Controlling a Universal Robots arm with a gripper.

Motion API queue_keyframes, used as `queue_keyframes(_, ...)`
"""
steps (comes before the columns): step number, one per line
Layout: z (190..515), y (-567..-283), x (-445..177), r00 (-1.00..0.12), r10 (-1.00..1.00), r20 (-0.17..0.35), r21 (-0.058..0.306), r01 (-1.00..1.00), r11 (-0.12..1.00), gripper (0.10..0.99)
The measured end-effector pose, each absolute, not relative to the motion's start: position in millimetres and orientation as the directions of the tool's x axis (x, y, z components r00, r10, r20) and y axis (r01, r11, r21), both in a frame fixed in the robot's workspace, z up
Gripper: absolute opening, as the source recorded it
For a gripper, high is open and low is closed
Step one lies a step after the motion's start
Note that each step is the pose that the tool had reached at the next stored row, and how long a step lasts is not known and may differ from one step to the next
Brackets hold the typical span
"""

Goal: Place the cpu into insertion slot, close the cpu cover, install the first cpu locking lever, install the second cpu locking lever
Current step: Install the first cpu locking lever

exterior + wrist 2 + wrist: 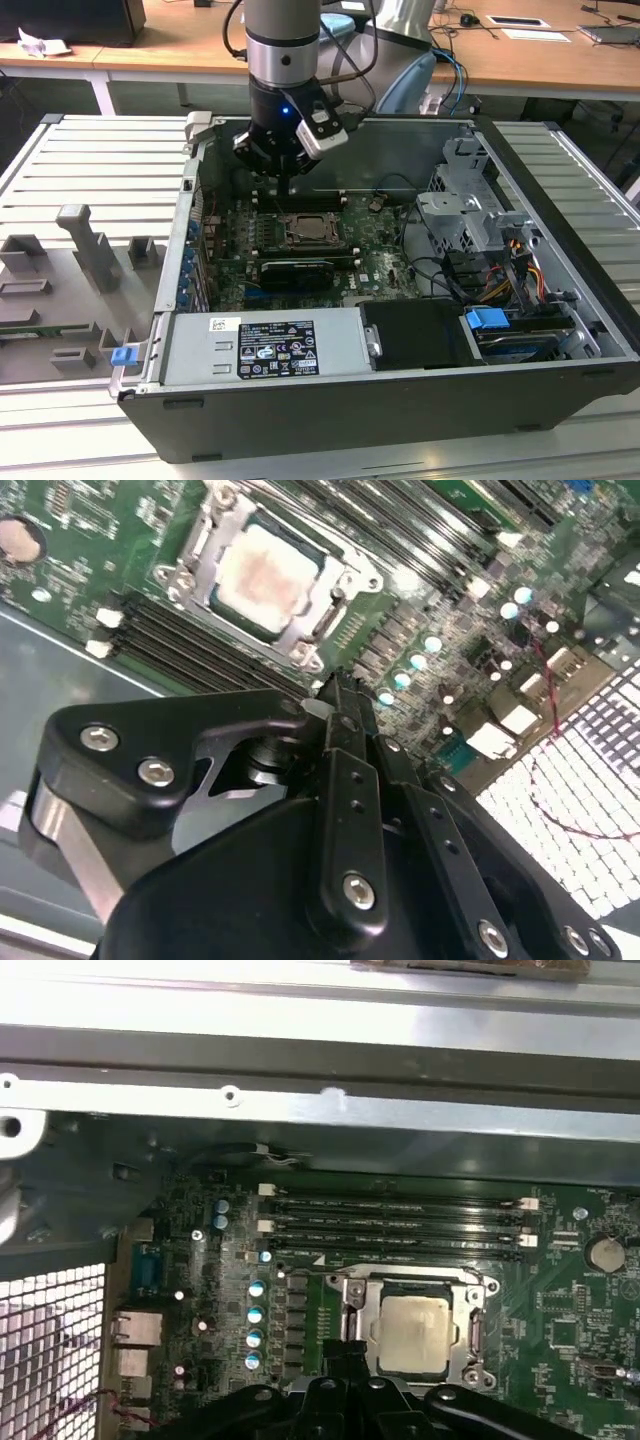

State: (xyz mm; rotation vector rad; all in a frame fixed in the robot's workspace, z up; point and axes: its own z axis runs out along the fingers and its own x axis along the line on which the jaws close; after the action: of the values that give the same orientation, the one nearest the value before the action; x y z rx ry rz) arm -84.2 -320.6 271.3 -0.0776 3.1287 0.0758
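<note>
Seemingly clenched empty, the gripper [336,691] hovers with the cpu [264,573], framed by the cpu cover [198,562], just beyond its tips.

Single arm [282,40] reaching straight down, wrist [285,110] vertical; jaws seemingly pressed together at their tips

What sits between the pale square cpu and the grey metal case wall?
Long black memory slots lie between them, in the first wrist view.

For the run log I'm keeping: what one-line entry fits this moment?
cpu: seated | cpu cover: down around it | hand: shut, empty, above the board near the cover
</note>
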Motion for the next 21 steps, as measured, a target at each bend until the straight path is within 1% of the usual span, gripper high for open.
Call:
queue_keyframes(9, 265.8, -317.6, -110.5, -0.999, -0.049, -0.012, 0.048, -0.05, 0.998, 0.106)
queue_keyframes(21, 255.9, -295.3, -118.3, -0.999, -0.049, -0.012, 0.048, -0.05, 0.998, 0.106)
